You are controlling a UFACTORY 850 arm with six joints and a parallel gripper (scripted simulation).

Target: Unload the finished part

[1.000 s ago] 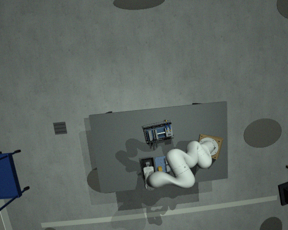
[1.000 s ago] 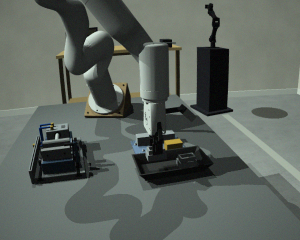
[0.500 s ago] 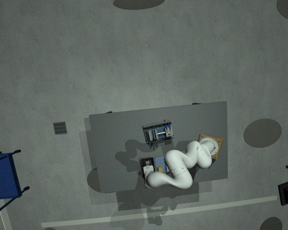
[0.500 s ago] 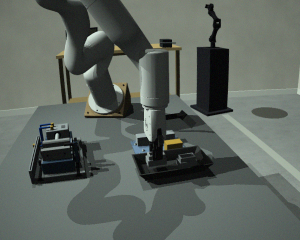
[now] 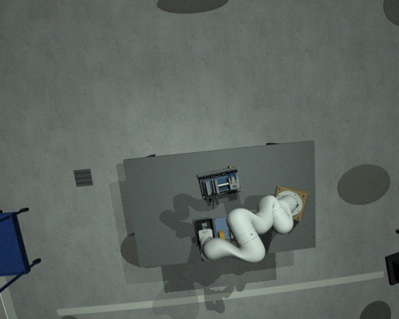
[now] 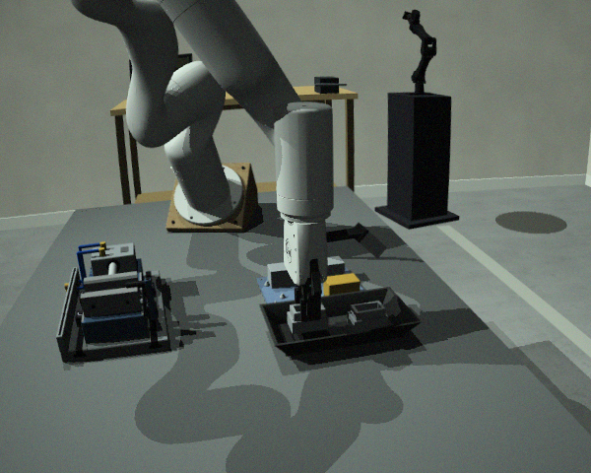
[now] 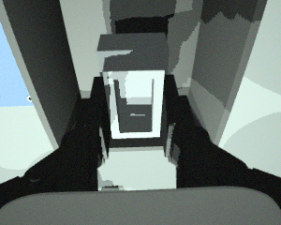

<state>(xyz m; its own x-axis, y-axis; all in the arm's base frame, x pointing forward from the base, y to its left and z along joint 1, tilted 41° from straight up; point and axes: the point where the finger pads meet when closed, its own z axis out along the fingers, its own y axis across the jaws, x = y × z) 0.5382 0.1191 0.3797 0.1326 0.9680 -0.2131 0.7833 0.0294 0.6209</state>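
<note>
A white robot arm (image 6: 225, 61) bends over a grey table (image 6: 438, 407) and points its gripper (image 6: 308, 300) straight down into a dark, shallow outfeed tray (image 6: 387, 325) near the table's middle. The gripper is clamped on the finished part (image 6: 296, 317), a small grey block. In the exterior view the two black fingers (image 6: 313, 285) run down over the part's upper portion, one on each side, while the part's lower body shows below and in front of them, low inside the tray at its left end. Whether the part already touches the tray's floor cannot be told from this angle.

The wrist view looks down between the fingers: the part (image 7: 136, 169) sits squarely between them, its rectangular pocket (a pale frame around a darker recess) facing up toward the camera. The tray's sloping walls (image 7: 35, 56) rise on both sides.

A second grey block with an open pocket (image 6: 366, 310) rests in the same tray, to the right of the held part and apart from it. Just behind the tray stands a blue base plate (image 6: 265, 285) carrying a grey block and a yellow block (image 6: 341, 283). The vise (image 6: 112, 300), grey with blue parts, stands well apart on the table's left side. From above, the arm (image 5: 247, 236) covers much of the tray (image 5: 197, 222).
</note>
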